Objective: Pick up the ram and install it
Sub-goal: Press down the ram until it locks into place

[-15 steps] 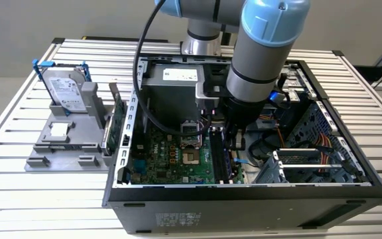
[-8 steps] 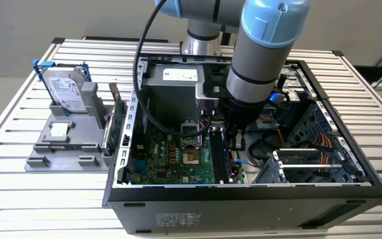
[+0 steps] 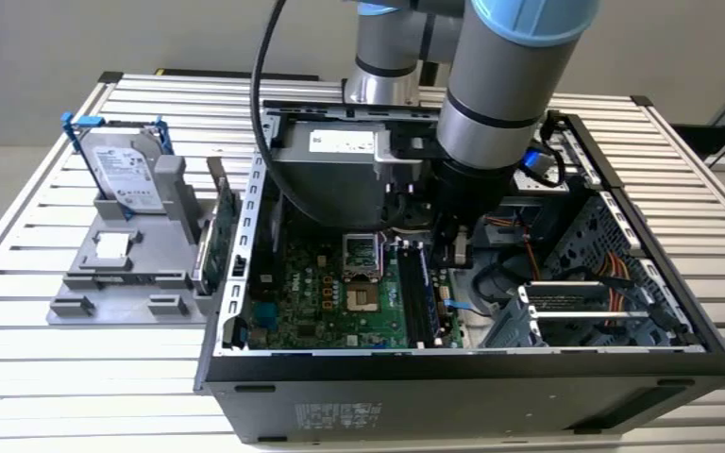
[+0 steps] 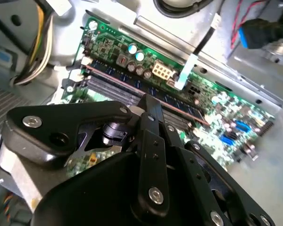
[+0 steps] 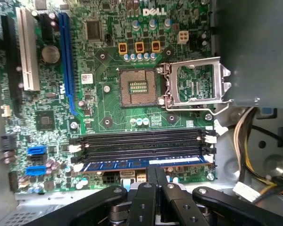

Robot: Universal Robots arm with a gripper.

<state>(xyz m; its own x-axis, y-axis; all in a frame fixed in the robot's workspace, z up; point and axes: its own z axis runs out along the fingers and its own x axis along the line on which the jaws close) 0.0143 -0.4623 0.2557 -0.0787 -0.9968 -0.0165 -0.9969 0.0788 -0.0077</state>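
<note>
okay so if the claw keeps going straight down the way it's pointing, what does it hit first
Most likely the ram, the blue strip lying along a memory slot on the motherboard. In the first wrist view the claw points right at its middle. How much gap remains is unclear.

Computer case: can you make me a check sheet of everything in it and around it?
Surface: slatted metal table, bearing the open computer case.
Job's things: ram lies along a motherboard slot, beside empty black slots.
Clutter: hard drive upright in a grey holder; green card beside the case.
Grippers: end effector right over the ram's middle.
Cables: yellow and black wires inside the case; black cable along the arm.
Surroundings: plain wall.
</note>
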